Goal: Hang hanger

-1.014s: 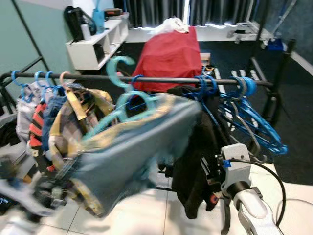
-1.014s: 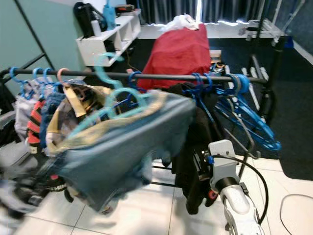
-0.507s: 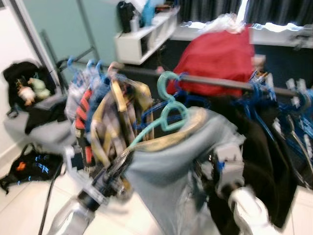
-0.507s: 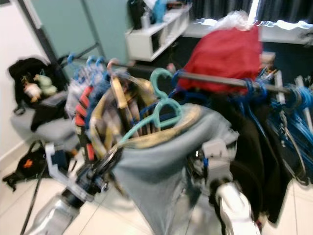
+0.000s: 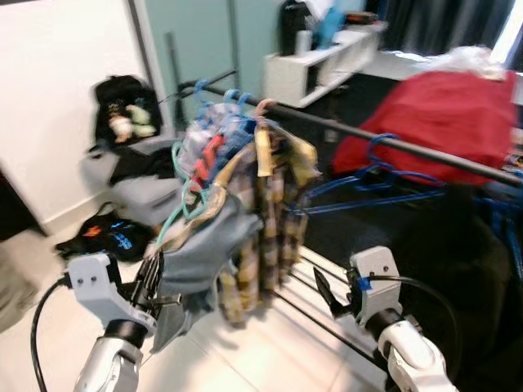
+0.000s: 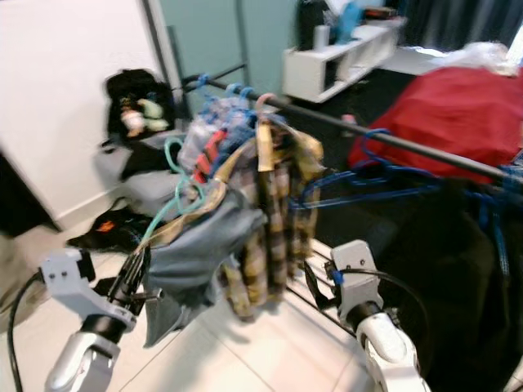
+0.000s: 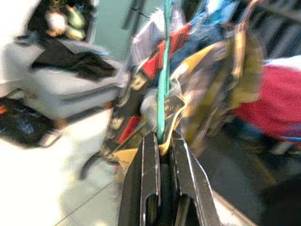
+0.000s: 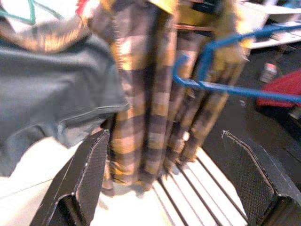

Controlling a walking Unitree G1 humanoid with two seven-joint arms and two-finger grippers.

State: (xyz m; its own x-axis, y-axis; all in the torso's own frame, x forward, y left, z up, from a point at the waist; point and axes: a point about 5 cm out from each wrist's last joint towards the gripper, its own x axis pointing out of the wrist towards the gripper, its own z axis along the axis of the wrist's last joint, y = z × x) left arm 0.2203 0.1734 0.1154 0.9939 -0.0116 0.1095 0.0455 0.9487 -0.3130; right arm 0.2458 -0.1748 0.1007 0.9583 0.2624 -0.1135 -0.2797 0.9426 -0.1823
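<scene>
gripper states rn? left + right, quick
Left gripper: shut on the teal hanger that carries the grey garment.
Right gripper: open, holding nothing, in front of the plaid shirt.

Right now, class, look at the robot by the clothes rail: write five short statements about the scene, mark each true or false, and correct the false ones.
1. The left gripper is shut on the teal hanger. True.
2. The right gripper holds the plaid shirt. False: its jaws stand open with nothing between them.
3. A grey garment hangs from the teal hanger. True.
4. The teal hanger's hook already sits over the rail. False: the hook is below the rail, apart from it.
5. Blue hangers hang on the rail. True.
</scene>
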